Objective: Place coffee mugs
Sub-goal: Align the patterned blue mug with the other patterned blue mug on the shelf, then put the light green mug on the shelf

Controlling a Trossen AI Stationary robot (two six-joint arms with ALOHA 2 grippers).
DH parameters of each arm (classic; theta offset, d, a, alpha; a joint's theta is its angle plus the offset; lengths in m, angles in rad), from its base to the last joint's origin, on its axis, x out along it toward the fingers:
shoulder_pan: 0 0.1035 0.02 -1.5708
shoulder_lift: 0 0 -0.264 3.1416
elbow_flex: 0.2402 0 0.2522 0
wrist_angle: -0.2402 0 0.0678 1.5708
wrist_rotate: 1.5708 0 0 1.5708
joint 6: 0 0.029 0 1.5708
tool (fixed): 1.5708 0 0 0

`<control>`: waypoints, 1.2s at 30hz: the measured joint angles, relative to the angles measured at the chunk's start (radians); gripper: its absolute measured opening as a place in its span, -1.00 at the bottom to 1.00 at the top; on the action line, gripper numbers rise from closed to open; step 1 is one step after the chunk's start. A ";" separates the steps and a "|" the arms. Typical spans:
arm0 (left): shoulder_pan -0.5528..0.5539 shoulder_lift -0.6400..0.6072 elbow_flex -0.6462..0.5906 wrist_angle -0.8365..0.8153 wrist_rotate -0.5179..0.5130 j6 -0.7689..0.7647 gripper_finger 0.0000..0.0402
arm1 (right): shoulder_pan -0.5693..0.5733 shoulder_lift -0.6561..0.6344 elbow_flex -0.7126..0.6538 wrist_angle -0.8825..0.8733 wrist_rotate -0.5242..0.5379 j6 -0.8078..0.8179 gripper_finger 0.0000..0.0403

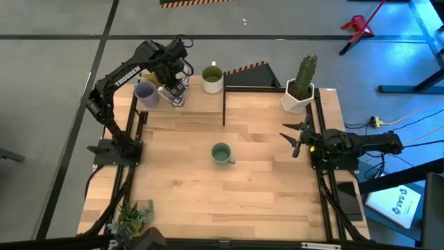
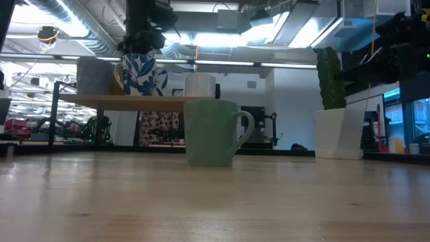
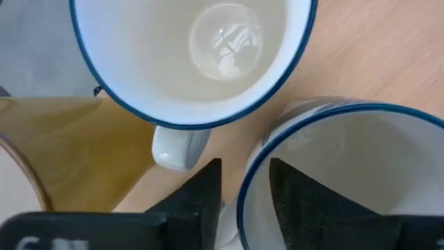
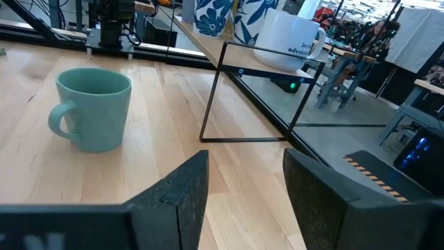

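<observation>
A wooden shelf (image 1: 198, 98) stands at the table's far left. My left gripper (image 1: 175, 94) reaches down onto it and is open at the rim of a white mug with blue flowers (image 2: 141, 74). A second blue-rimmed white mug (image 3: 194, 55) sits right beside it. Also on the shelf are a lavender mug (image 1: 146, 94) and a whitish mug (image 1: 212, 78). The sage green mug (image 1: 222, 153) stands upright on its base mid-table. My right gripper (image 1: 291, 139) waits open, held well above the table near its right edge, pointing at the green mug (image 4: 94, 107). My left gripper is open astride the flowered mug's blue-edged rim (image 3: 243, 201), one finger inside the cup (image 3: 298, 198) and one outside (image 3: 201, 198). The fingers come from above, pointing down. The mug stands upright on the shelf.
A white faceted pot with a cactus (image 1: 300, 89) stands at the far right corner. The shelf's black wire frame (image 1: 223, 111) drops to the table near the middle. A small plant (image 1: 133, 217) sits at the near left corner. Bare wood surrounds the green mug.
</observation>
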 joint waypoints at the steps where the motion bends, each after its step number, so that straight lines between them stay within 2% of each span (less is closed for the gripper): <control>1: 0.000 0.000 0.000 -0.001 -0.001 0.002 -0.39 | 0.000 0.000 0.000 0.000 0.000 0.000 -0.12; 7: 0.000 -0.001 0.035 -0.027 -0.001 0.005 -0.29 | 0.000 0.000 0.000 0.000 0.000 0.000 -0.12; 15: -0.002 -0.002 0.189 -0.056 0.011 -0.010 -0.29 | 0.000 0.000 0.000 0.002 -0.013 0.000 -0.12; 21: -0.021 -0.008 0.363 -0.056 0.115 -0.055 -0.28 | 0.000 0.001 0.000 0.014 -0.156 -0.003 -0.12; 25: -0.063 -0.008 0.483 -0.055 0.244 -0.064 -0.28 | 0.000 0.045 0.000 0.034 -0.216 -0.053 -0.12; 28: -0.122 -0.008 0.551 -0.042 0.342 -0.077 -0.28 | 0.000 0.121 0.000 0.081 -0.218 -0.099 -0.12; 30: -0.188 -0.010 0.575 -0.034 0.362 -0.078 -0.28 | 0.000 0.184 0.000 0.124 -0.217 -0.114 -0.12; 32: -0.278 -0.010 0.567 -0.041 0.350 -0.052 -0.28 | 0.000 0.249 0.000 0.168 -0.208 -0.113 -0.12; 36: -0.496 -0.003 0.526 -0.024 0.243 -0.038 -0.28 | 0.000 0.372 0.000 0.228 -0.200 -0.113 -0.12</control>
